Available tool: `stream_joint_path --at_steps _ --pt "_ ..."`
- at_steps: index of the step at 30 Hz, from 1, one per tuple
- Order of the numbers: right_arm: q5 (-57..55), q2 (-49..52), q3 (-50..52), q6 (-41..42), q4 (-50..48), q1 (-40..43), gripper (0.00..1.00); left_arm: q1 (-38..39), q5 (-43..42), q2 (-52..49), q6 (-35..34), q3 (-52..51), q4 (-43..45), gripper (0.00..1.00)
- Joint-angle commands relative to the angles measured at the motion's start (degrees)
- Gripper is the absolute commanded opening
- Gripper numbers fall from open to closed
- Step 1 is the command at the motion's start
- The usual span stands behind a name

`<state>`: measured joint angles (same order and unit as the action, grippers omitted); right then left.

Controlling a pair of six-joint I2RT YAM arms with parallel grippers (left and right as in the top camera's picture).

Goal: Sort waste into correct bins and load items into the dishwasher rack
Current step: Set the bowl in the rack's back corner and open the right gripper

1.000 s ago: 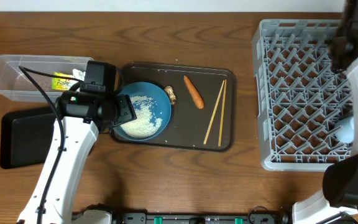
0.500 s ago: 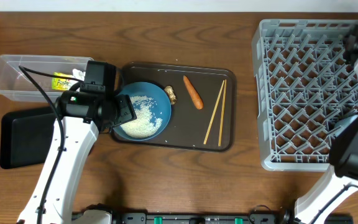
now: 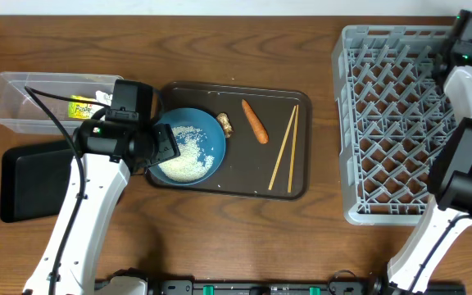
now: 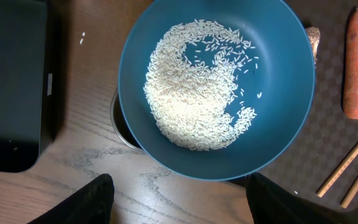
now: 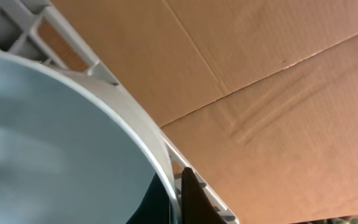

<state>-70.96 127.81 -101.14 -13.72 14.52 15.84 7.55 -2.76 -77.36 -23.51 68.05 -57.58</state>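
The dark blue plate-bowl [image 3: 188, 146] holds loose white rice [image 4: 191, 106] and sits at the left end of the brown serving tray [image 3: 244, 176]. My left gripper [image 4: 182, 208] hangs open over the bowl's left rim, touching nothing. On the tray also lie a brownish scrap [image 3: 225, 124], an orange carrot [image 3: 255, 120] and wooden chopsticks [image 3: 283, 147]. My right gripper [image 5: 176, 199] is shut on the rim of the light blue bowl [image 5: 55, 143] at the far right corner of the grey dishwasher rack [image 3: 392, 123]. The overhead view hides this bowl.
The clear tub [image 3: 23, 102] at the far left holds the yellow-green wrapper [image 3: 80, 106]. The flat black tray [image 3: 27, 180] lies in front of it, beside my left arm. Brown cardboard [image 5: 278, 93] lies beyond the rack's wall [image 5: 73, 43].
My right arm has come down at the rack's far right corner, taking the light blue bowl with it. The left arm has not moved.
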Motion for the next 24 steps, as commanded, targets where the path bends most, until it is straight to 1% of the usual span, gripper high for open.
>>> stream_joint_path --at_steps 1,3,7,13,18,19,21,22,24 --pt "0.9 2.8 -0.2 0.2 2.1 -2.5 0.02 -0.2 0.6 0.3 0.5 0.5 0.0 0.69" --pt "0.9 3.5 -0.2 3.4 4.4 -3.5 0.04 -0.2 0.6 0.3 0.5 0.5 0.0 0.69" --pt "1.7 3.7 -0.2 10.3 9.2 -5.3 0.21 -0.2 0.6 0.3 0.5 0.5 0.0 0.69" --pt "4.8 3.7 -0.2 11.0 13.8 -6.9 0.36 -0.2 0.6 0.3 0.5 0.5 0.0 0.69" --pt "4.8 3.7 -0.2 13.1 17.3 -8.1 0.40 -0.2 0.6 0.3 0.5 0.5 0.0 0.69" --pt "4.8 3.7 -0.2 13.9 18.2 -8.3 0.42 -0.2 0.6 0.3 0.5 0.5 0.0 0.69" --pt "4.9 3.7 -0.2 15.5 20.1 -8.6 0.50 -0.2 0.6 0.3 0.5 0.5 0.0 0.69" --pt "5.3 3.6 -0.2 16.7 21.6 -8.8 0.57 -0.2 0.6 0.3 0.5 0.5 0.0 0.69" --pt "8.8 3.3 -0.2 17.1 23.8 -9.0 0.59 -0.2 0.6 0.3 0.5 0.5 0.0 0.69"
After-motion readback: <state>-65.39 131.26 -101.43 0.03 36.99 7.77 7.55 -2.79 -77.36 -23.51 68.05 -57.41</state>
